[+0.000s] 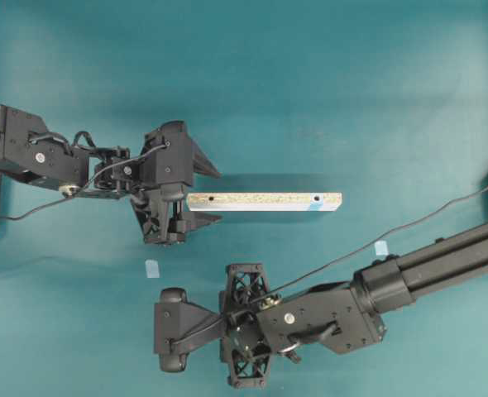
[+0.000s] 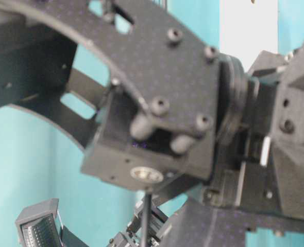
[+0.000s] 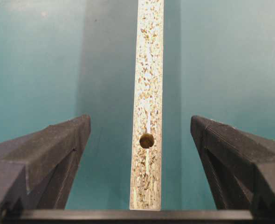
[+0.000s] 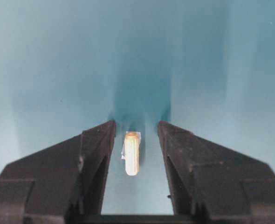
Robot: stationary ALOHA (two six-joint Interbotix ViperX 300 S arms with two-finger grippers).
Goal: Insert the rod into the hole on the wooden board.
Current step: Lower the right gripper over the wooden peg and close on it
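The right gripper [image 4: 136,133] has its jaws partly apart around the rod [image 4: 132,153], not touching it, while the left gripper [image 3: 140,140] gapes wide around one end of the wooden board [image 1: 265,201] on the table [image 1: 310,83].

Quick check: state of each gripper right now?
Left gripper: open, its fingers either side of the board's end, not touching it.
Right gripper: partly closed around the rod, gaps both sides, not gripping yet.

Matte black arms [image 1: 426,269], dark cables, silver screws, ribbed jaws.
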